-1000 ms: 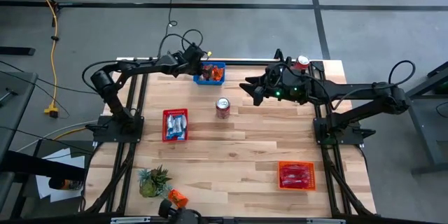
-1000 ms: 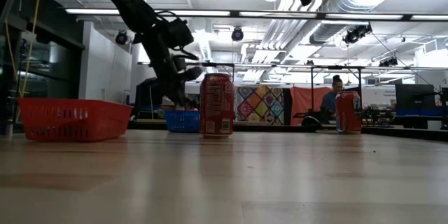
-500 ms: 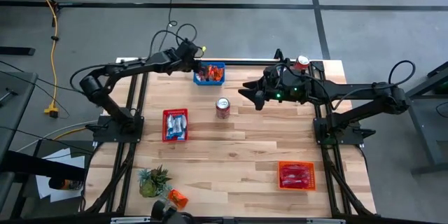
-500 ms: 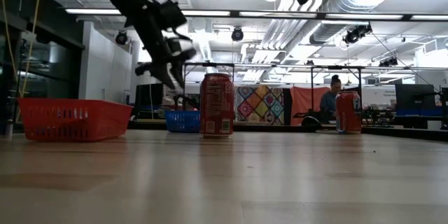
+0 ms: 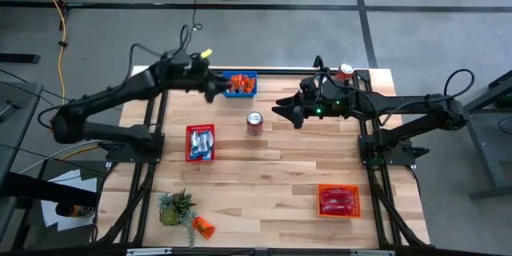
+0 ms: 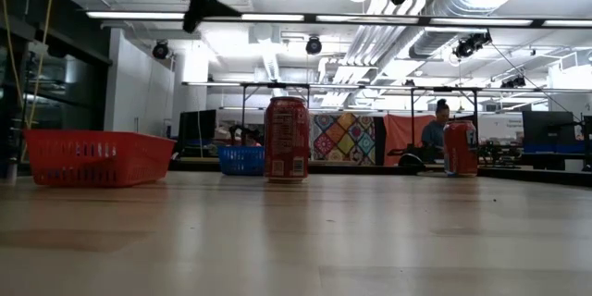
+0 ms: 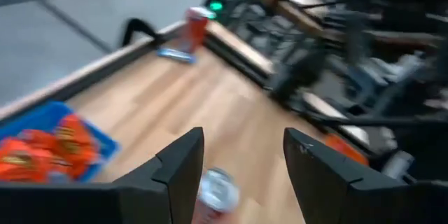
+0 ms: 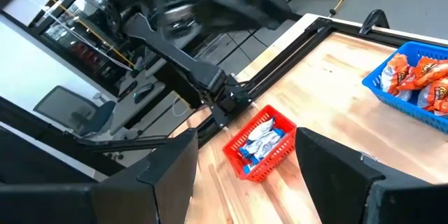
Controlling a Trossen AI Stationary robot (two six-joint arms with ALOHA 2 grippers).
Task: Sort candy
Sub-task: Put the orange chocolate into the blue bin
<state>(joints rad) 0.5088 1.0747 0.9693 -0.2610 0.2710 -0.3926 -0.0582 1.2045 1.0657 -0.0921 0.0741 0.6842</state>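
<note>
Orange candy (image 5: 240,85) fills a blue basket (image 5: 250,74) at the table's far edge. Blue-and-white candy (image 5: 201,142) lies in a red basket (image 5: 190,143) on the left. Pink-red candy (image 5: 338,201) lies in an orange-red basket (image 5: 338,188) at the near right. One orange packet (image 5: 203,226) lies loose by the plant. My left gripper (image 5: 217,88) hangs open and high, just left of the blue basket, nothing between its fingers (image 7: 182,161). My right gripper (image 5: 280,110) hovers open to the right of the middle can, holding nothing.
A red-and-silver can (image 5: 254,122) stands upright mid-table between the two grippers. A second can (image 5: 346,70) stands at the far right corner. A small green plant (image 5: 176,207) sits near the front left edge. Bare wood lies across the table's middle and near side.
My left gripper has opened, risen steeply from over the blue basket and stayed close by it, its arm swinging out over the left side. The orange candy stays in the blue basket. My right gripper has kept nearly still.
</note>
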